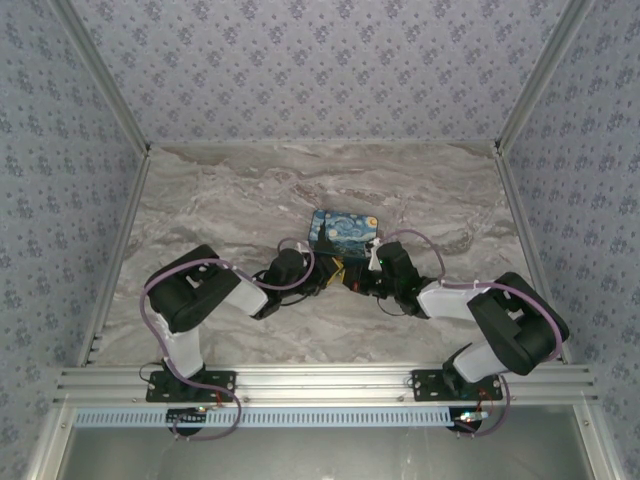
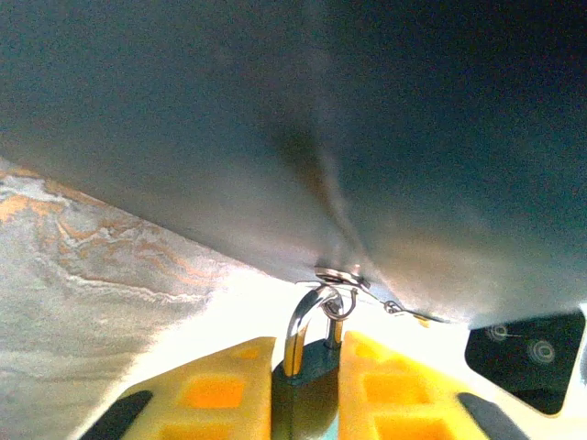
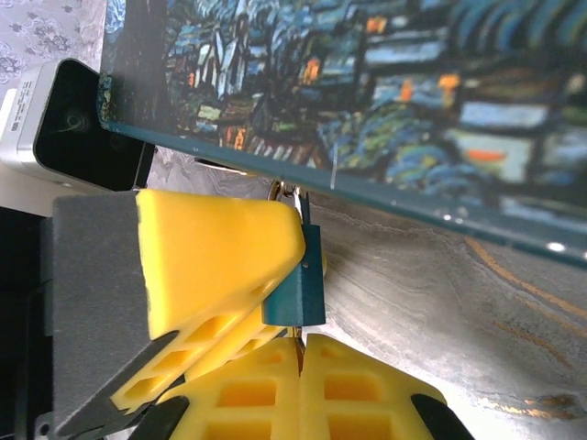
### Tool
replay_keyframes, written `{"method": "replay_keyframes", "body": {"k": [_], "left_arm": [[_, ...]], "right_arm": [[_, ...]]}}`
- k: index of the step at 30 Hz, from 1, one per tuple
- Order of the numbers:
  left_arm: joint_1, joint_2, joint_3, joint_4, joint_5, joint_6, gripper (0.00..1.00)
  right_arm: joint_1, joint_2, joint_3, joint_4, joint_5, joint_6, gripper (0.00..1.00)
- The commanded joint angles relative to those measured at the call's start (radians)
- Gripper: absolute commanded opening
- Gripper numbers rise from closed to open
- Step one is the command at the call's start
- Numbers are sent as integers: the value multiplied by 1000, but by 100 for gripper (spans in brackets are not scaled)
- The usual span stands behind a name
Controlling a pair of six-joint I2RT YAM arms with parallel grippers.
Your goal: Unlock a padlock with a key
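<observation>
The padlock [image 2: 310, 390], small with a dark blue body, hangs by its silvery shackle [image 2: 303, 328] from a ring on the starry-night box [image 1: 343, 228]. My left gripper [image 2: 307, 357] is shut on the padlock, one yellow finger pressed against each side of its body. In the right wrist view the padlock [image 3: 298, 284] sits just above my right gripper [image 3: 301, 346]. That gripper is shut on the key [image 3: 296, 335], a thin metal sliver reaching up to the lock's underside. The left gripper's fingers [image 3: 215, 247] cover the lock's left side. Both grippers [image 1: 345, 277] meet at the box's near edge.
The box lies mid-table on the marble top [image 1: 230, 200], its painted side [image 3: 367, 92] close above the right gripper. Aluminium rails [image 1: 320, 380] run along the near edge, and patterned walls enclose the sides and back. A black part of the right arm [image 2: 527, 357] is close beside the left gripper.
</observation>
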Motion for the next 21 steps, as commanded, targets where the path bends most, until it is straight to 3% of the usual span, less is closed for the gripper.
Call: {"method": "replay_keyframes", "body": {"k": [1, 3, 8, 11, 16, 21], "left_arm": [[-14, 6, 4, 10, 9, -5, 10], [-15, -1, 4, 0, 7, 0, 6], [-14, -35, 5, -37, -2, 18, 0], [-11, -59, 11, -70, -4, 31, 0], [-7, -86, 19, -111, 2, 34, 0], [5, -121, 36, -198, 16, 2, 0]], "right_arm": [[0, -18, 14, 29, -5, 7, 0], [-5, -32, 16, -6, 2, -8, 0], [-10, -100, 9, -112, 45, -96, 30], [-12, -155, 0, -182, 77, -156, 40], [-6, -271, -10, -276, 136, -303, 51], [79, -463, -17, -369, 299, -554, 57]]}}
